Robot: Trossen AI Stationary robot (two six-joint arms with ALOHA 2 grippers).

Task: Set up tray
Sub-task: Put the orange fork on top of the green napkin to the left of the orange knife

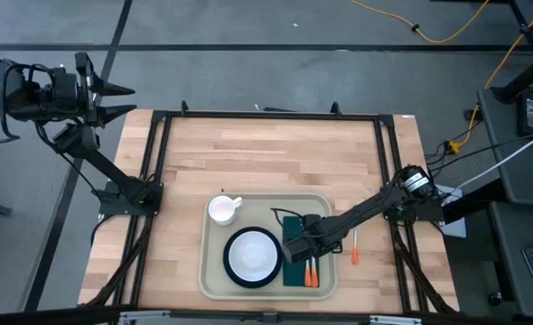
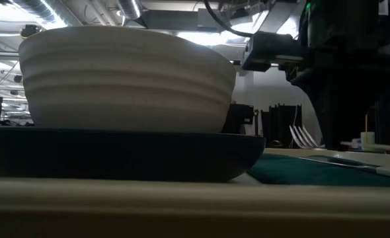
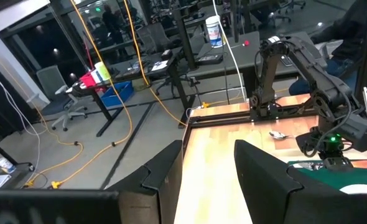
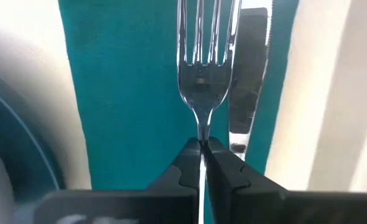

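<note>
The beige tray [image 1: 214,271] lies near the table's near edge. On it stand a white mug [image 1: 223,209] and a white bowl [image 1: 251,255] on a dark plate [image 2: 116,155]. A dark green napkin [image 4: 127,93] lies flat on the tray's right part, with a knife [image 4: 249,74] lying on it. My right gripper [image 1: 295,246] is over the napkin, shut on a fork [image 4: 200,68] beside the knife. Two orange handles [image 1: 310,273] stick out toward the near edge. My left gripper [image 3: 208,174] is open, raised beyond the table's far left corner. My right gripper pinches the fork's thin neck [image 4: 201,134], just behind the tines, between its two fingertips [image 4: 224,165]. The fingers come from above, pointing down, and close across the fork. The fork is raised above the napkin.
A spoon with an orange handle [image 1: 355,246] lies on the bare wood just right of the tray. A black frame [image 1: 266,115] runs around the tabletop. The far half of the table [image 1: 266,153] is bare wood.
</note>
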